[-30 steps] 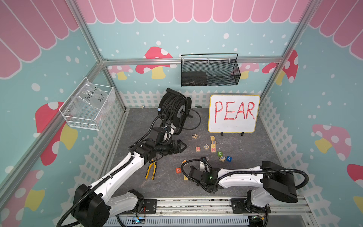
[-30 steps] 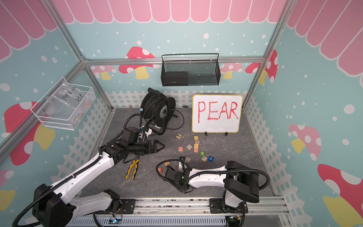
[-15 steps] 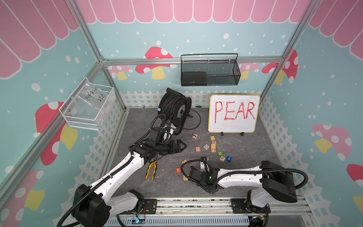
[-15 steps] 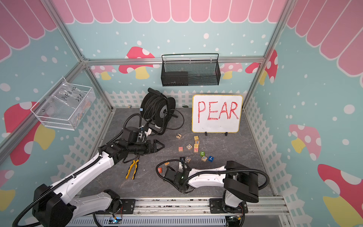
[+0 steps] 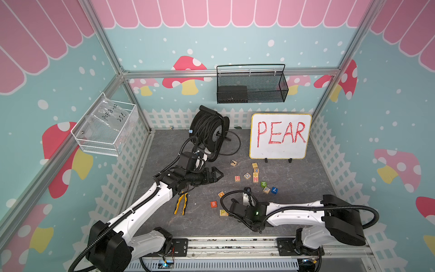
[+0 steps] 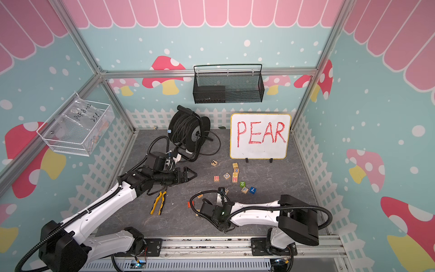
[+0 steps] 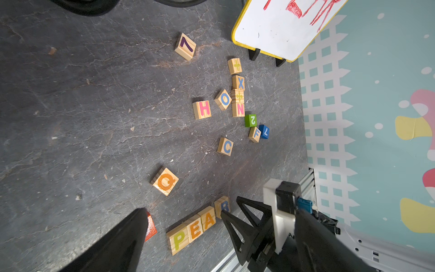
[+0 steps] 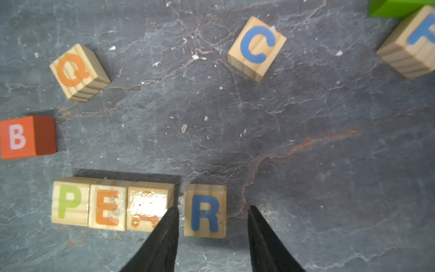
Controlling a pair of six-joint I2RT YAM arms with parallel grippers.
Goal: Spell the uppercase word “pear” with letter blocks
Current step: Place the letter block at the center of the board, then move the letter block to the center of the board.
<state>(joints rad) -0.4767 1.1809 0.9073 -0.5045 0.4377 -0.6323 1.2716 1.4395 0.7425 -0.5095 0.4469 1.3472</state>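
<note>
The letter blocks lie in a row near the table's front edge, showing a yellow-green P [image 8: 69,202], an orange E [image 8: 108,207], an orange A [image 8: 149,206] under glare, and a blue R [image 8: 204,210]. The P, E and A touch. The R sits a small gap away from the A. My right gripper [image 8: 212,208] is open astride the R, one finger [image 8: 164,235] in the gap by the A and the other finger [image 8: 261,235] clear of the block. The left wrist view shows the same P [image 7: 179,239] to R [image 7: 223,206] row. My left gripper [image 5: 219,175] hovers open and empty, further back and to the left.
A red B cube [image 8: 26,137] and a Q block [image 8: 78,71] lie just behind the row's P end, with a C block [image 8: 256,47] further back. Several loose blocks [image 5: 255,176] lie before the PEAR whiteboard [image 5: 280,136]. Yellow pliers [image 5: 181,203] and a cable reel [image 5: 209,131] are on the left.
My right gripper's jaws have parted from the R block, which now rests on the table. My left gripper has stayed in place and is still open.
</note>
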